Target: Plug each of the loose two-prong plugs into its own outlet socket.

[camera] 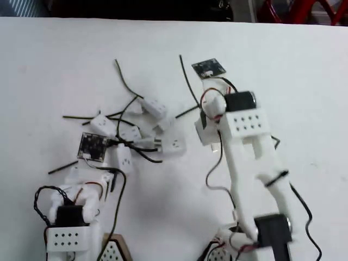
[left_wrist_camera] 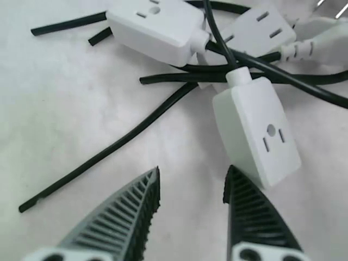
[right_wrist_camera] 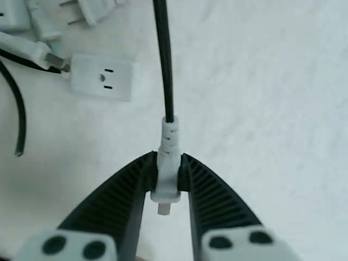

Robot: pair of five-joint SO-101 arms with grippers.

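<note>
The white surface [camera: 304, 65] carries two arms. The right arm [camera: 247, 141] stretches out toward the middle. The left arm [camera: 68, 228] sits low beside a pile [camera: 133, 133] of sockets and black cords.

We judge the step in hand to be bringing a gripped plug to a socket. The right hand [right_wrist_camera: 167, 156] pinches a plug [right_wrist_camera: 167, 179] by its white body, and its cord [right_wrist_camera: 163, 54] runs straight away from the fingers. A small stub shows at the plug's near end, but we cannot tell whether it is a prong. A free socket [right_wrist_camera: 102, 76] lies face up near it, apart from the hand. The next move, as we see it, calls for turning the plug so its prongs meet those slots, and probably for something to steady the socket.

The left hand [left_wrist_camera: 193, 173] is spread and holds nothing. It hovers just beside a second socket [left_wrist_camera: 255, 130], and could do that steadying.

We count two arms and two hands. From above we make out about five sockets, though the tangle leaves this unsure. We count at least three plugs: the one held, a loose plug [right_wrist_camera: 84, 13] with bare prongs at the pile's edge, and another near it.
</note>
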